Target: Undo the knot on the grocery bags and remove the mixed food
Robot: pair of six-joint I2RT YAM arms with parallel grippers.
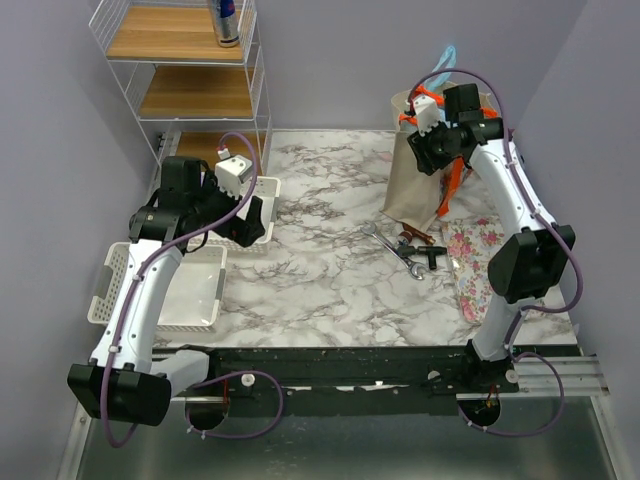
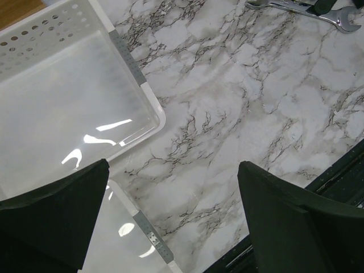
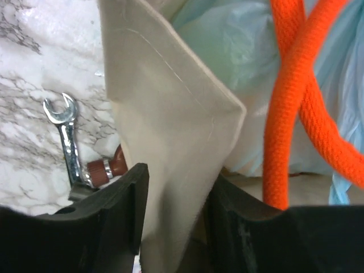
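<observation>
The beige canvas tote (image 1: 412,190) stands at the back right with orange rope crossing over its mouth. A light-blue plastic bag (image 3: 227,51) sits inside it, and its top (image 1: 446,52) pokes out above. My right gripper (image 3: 173,193) straddles the tote's upper corner, with the canvas (image 3: 165,114) between its closing black fingers. The left gripper (image 2: 173,182) hangs open above the marble beside a white basket (image 2: 68,96) and holds nothing. A blue-silver can (image 1: 227,22) stands on the shelf's top board. Any other food is hidden.
Metal wrenches (image 1: 395,245) and a brown-handled tool (image 3: 105,166) lie on the marble just in front of the tote. A floral cloth (image 1: 475,260) lies along the right edge. Two white baskets (image 1: 160,285) sit at the left. A wire shelf (image 1: 180,70) stands at the back left.
</observation>
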